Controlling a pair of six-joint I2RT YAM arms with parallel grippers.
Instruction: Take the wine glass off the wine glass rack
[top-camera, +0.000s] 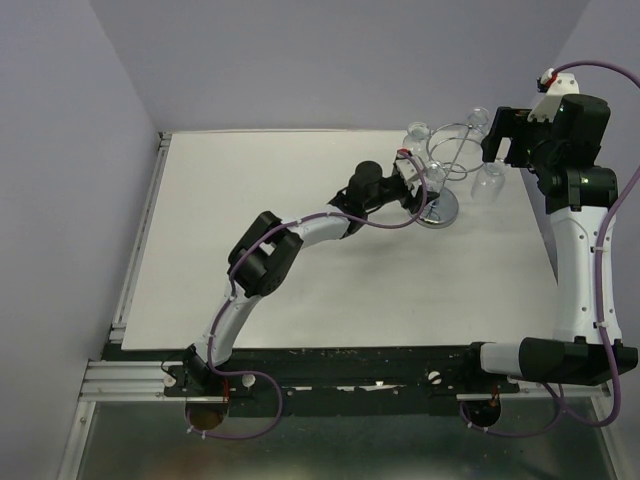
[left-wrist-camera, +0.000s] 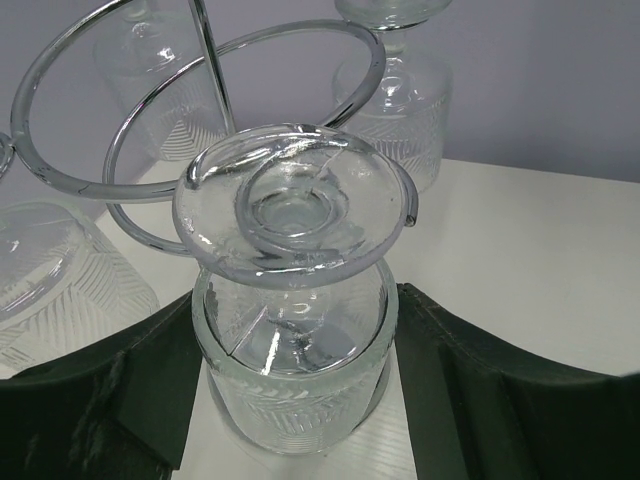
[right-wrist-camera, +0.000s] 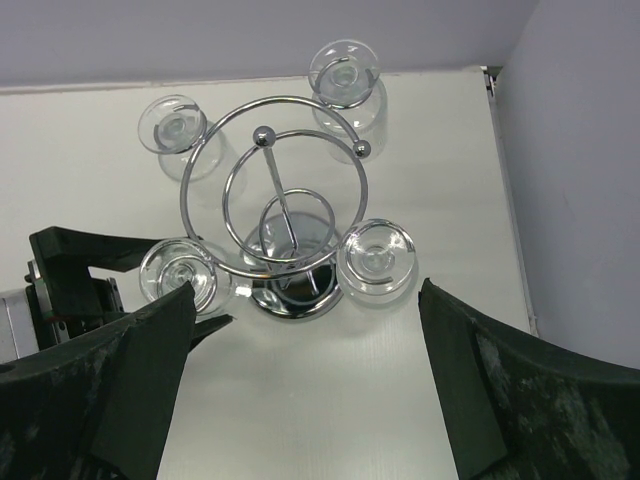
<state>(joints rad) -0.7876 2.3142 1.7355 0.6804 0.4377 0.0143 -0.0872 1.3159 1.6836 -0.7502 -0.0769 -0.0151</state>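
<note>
Grasp step, upper right of the bench (top-camera: 300, 260): bracketing the wine glass (left-wrist-camera: 290, 330), hung foot-up on the rack (right-wrist-camera: 280, 200), with the left tool (top-camera: 418, 182); now clamped. Holding the right tool (right-wrist-camera: 305, 300) wide open and empty overhead. Next: hold firmly, slide outward off the ring.

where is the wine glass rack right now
Top view: the wine glass rack stands far right on the table, between the left gripper and right gripper.
</note>
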